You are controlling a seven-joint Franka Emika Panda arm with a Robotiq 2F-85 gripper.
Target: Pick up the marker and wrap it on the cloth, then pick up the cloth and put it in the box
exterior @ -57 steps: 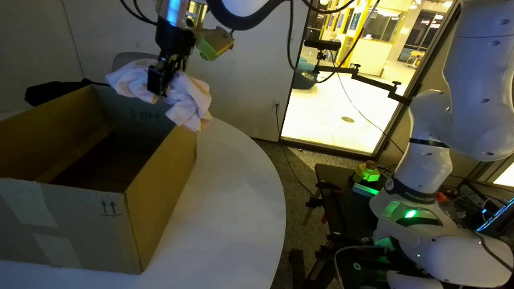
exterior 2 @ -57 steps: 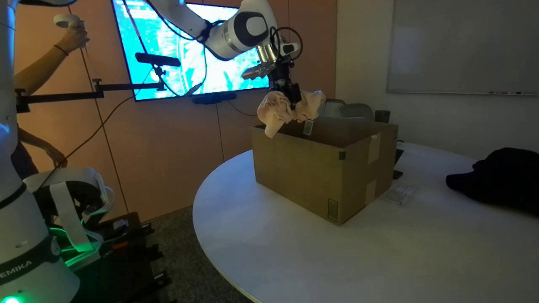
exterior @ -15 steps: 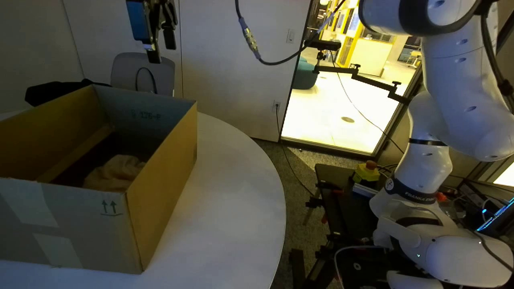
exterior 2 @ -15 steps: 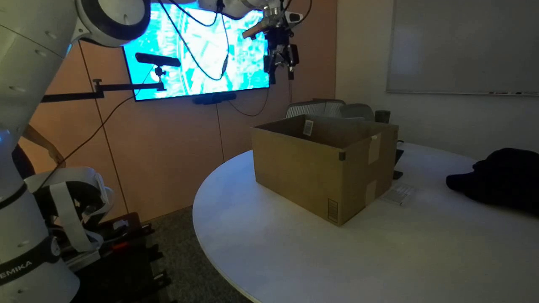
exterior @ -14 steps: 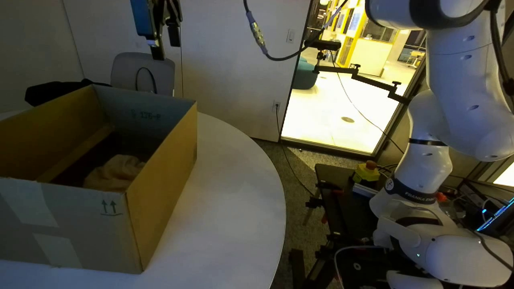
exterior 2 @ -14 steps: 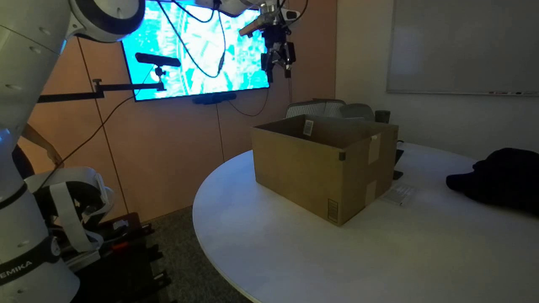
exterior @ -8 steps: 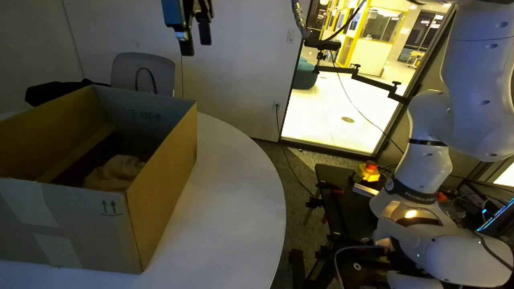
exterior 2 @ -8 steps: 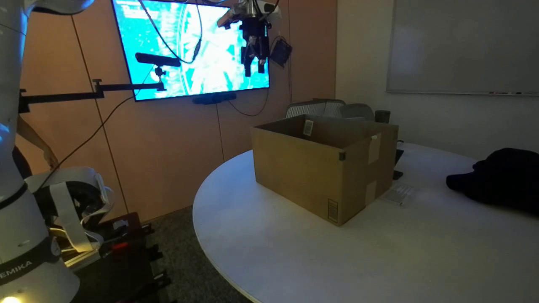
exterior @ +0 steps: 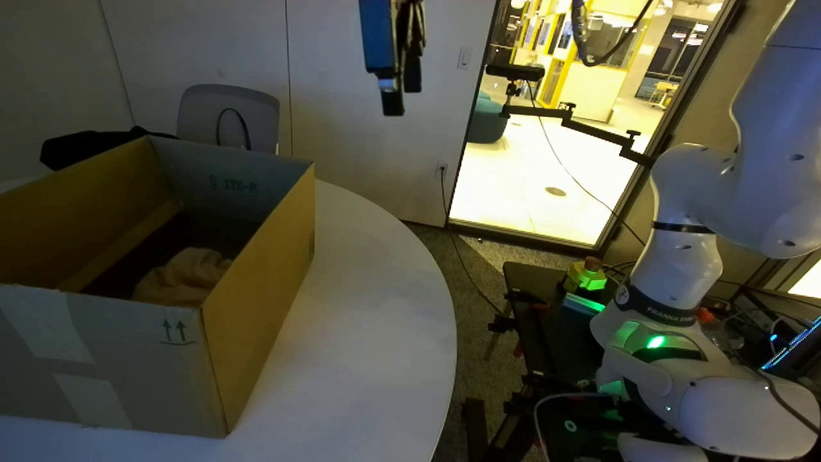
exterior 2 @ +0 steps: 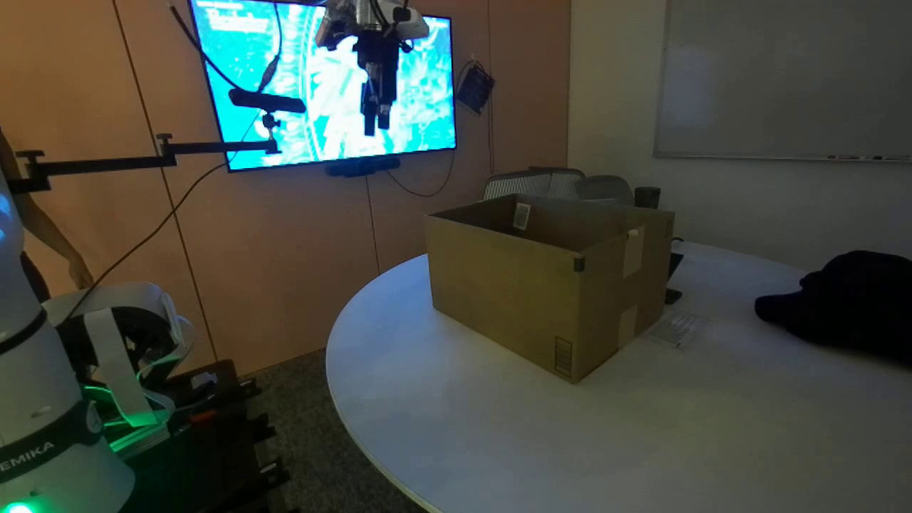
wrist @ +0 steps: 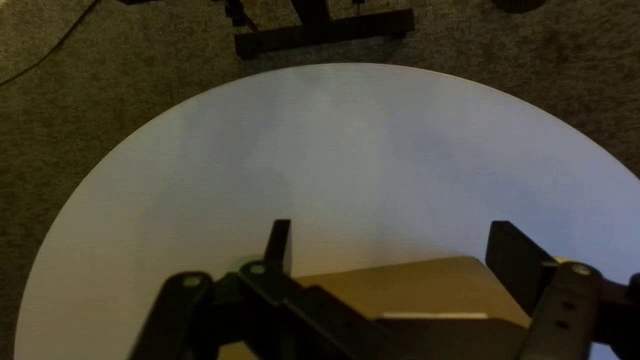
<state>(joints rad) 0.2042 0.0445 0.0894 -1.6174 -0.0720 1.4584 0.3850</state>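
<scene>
Cf. a few secs ago, cloth [exterior: 183, 277] isn't held now: lies bunched in box [exterior: 263, 298], box sides hiding part of it. Gripper [wrist: 392, 237] has moved up & away, fingers [wrist: 515, 265] wide apart, nothing btwn. Box sits on white tbl [exterior: 378, 333]; dark bundle [exterior 2: 841, 306] also on tbl, well apart; chair [exterior: 228, 106] behind box.

Office meeting room, whiteboard [exterior 2: 787, 78], screen [exterior 2: 324, 89] (lit)

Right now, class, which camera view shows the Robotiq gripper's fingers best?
The wrist view: close up, the Robotiq gripper shows both fingers with a wide gap between them. Both exterior views show it smaller and dark, its fingers seeming close together.
</scene>
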